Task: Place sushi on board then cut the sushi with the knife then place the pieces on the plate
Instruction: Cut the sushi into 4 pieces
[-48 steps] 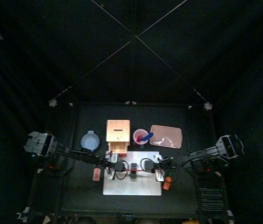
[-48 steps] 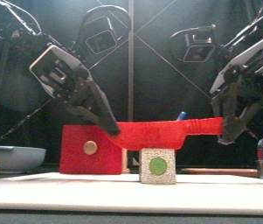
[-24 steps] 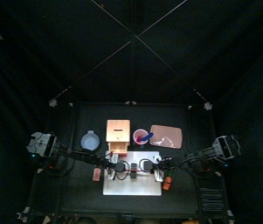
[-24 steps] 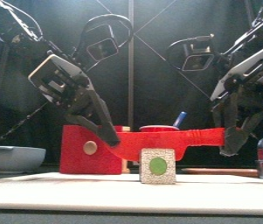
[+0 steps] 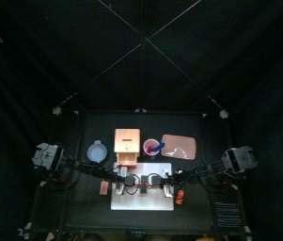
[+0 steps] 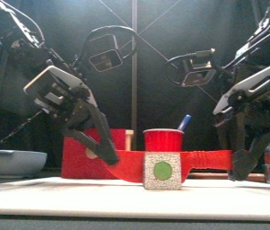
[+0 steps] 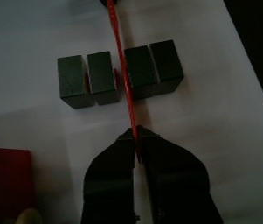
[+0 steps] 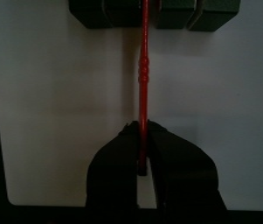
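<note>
Left jaws and right jaws tight on red knife (image 6: 209, 163) ends, blade between sushi blocks (image 7: 157, 68) on board (image 7: 40, 35)

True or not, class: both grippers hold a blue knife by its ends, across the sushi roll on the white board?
Not quite. The knife is red, not blue; the front view shows it. The left gripper and right gripper do hold it by its ends, across the sushi roll on the white board.

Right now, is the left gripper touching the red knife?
Touching. The left wrist view shows the left gripper with both jaws closed on one end of the red knife.
</note>
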